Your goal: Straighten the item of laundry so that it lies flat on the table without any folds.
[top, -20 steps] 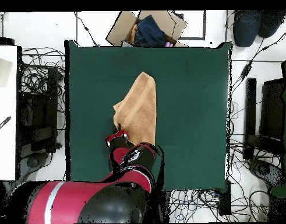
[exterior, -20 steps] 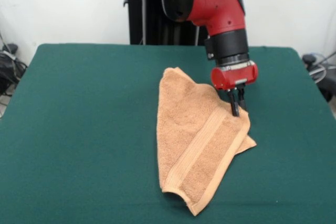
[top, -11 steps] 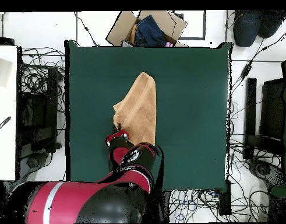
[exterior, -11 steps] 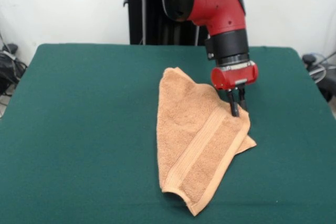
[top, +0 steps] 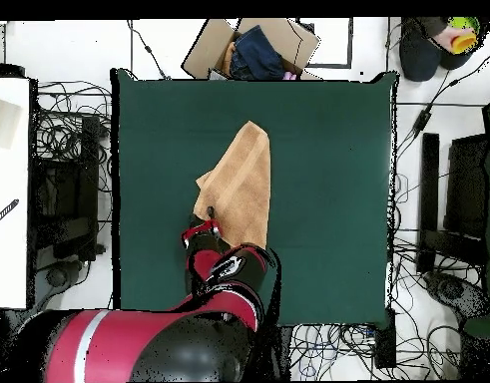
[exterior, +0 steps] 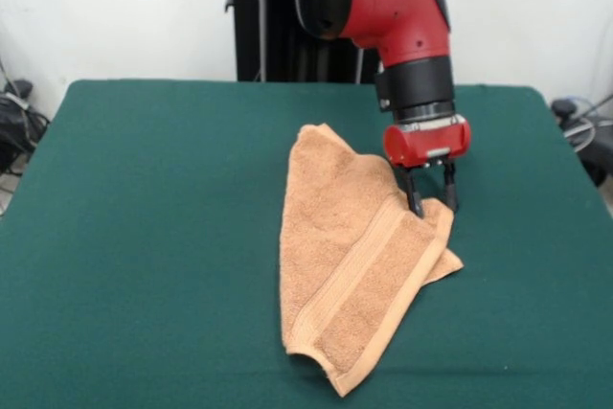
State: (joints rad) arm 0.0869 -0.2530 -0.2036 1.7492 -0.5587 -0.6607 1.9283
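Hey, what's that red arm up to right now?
Hand open, fingers astride towel edge. Towel folded over on the table. Nothing in the way.

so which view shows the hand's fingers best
The front view: the hand hangs open, both dark fingers apart and standing on the folded towel near its right corner. In the overhead view the hand shows too, but smaller.

Behind my workspace, a plain white wall (exterior: 115, 7) fills the upper part of the front frame. In my overhead frame, an open cardboard box (top: 250, 46) sits at top centre, and tangled black cables (top: 61, 130) cover the pale floor (top: 413, 100) at left and right. A white surface (top: 7, 190) occupies the left edge.
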